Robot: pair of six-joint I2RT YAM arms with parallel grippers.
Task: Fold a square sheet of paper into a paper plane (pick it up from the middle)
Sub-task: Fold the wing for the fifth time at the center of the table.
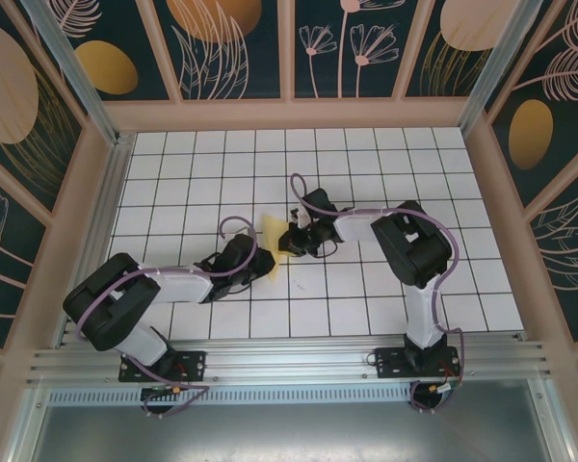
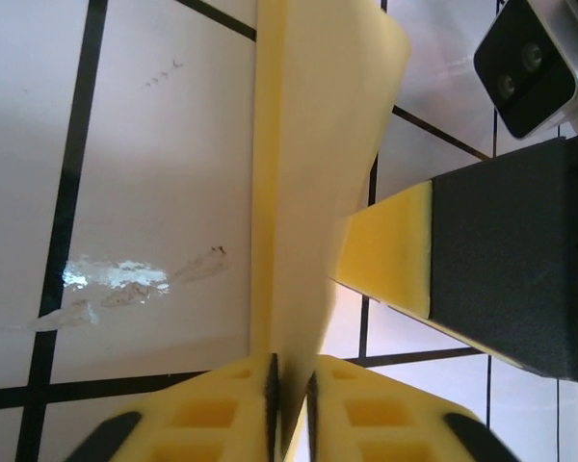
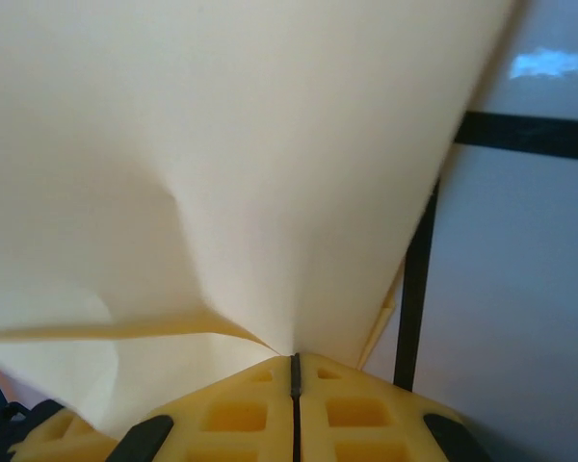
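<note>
The square sheet of paper [image 2: 308,144], pale yellow and already doubled over, hangs between both arms low over the tiled table top [image 1: 366,173], near its middle. I cannot tell whether its lower edge touches the tiles.

Closest in, the left gripper [image 2: 291,383] is still closing its yellow pads on the sheet. The paper runs up from between them as a narrow standing band with a soft curl at its far corner. The right gripper [image 3: 295,371] is closed tight on the paper, at a point where a crease and a loose flap meet. From there the sheet fans away wide and slightly dented. In the left wrist view one finger of the right gripper comes in from the side and meets the band partway up, so the two grips sit close together.

The step in hand looks like setting a lengthwise fold. To do it well, both holds should be firm and the arms should move together, since thin paper buckles or tears if one pulls against the other. The layers want lining up edge to edge before any pressing, and the crease is best flattened against the tiles rather than in the air.

Further out, a dried smear [image 2: 116,279] marks a tile beside the sheet. Beyond the grid stand the patterned wall panels [image 1: 231,38].
</note>
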